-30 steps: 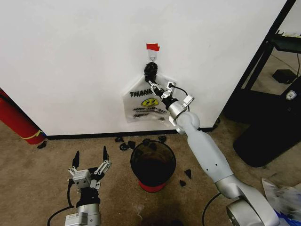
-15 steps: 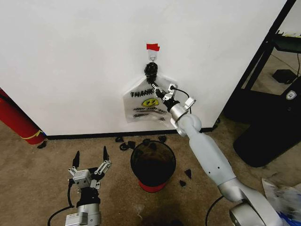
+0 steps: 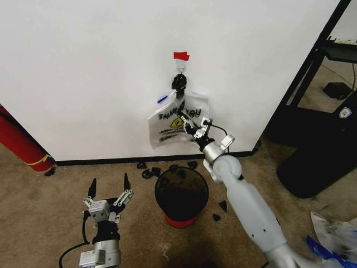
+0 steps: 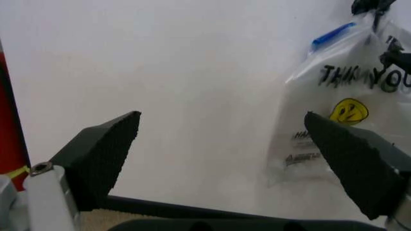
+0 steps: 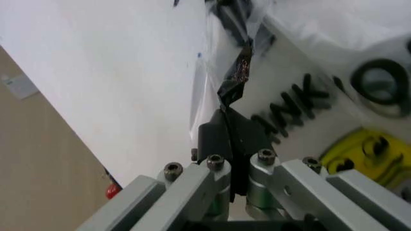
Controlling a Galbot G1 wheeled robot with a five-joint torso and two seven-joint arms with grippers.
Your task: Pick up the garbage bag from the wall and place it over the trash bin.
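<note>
We see our right gripper up by the wall, with its two fingers squeezed tight on the bag. In the right wrist view the dark pads are pressed together with a bit of the thin plastic pinched between them. The bag hangs just above and in front of this gripper, and its top is bunched in a black knot on a little hook. A strip of red tape sits on the wall right over the hook. The bag has black letters and a yellow smiley face, and its side near the gripper is pulled out from the wall a bit. The bin stands on the floor below the right gripper, close to the wall and a little to its left. It is dark with a red band at the bottom. Our left gripper waits high over the carpet, on the bin's left and well apart from the bag. Its fingers are spread wide with nothing between them. Past its left side stands a red cylinder against the wall.
</note>
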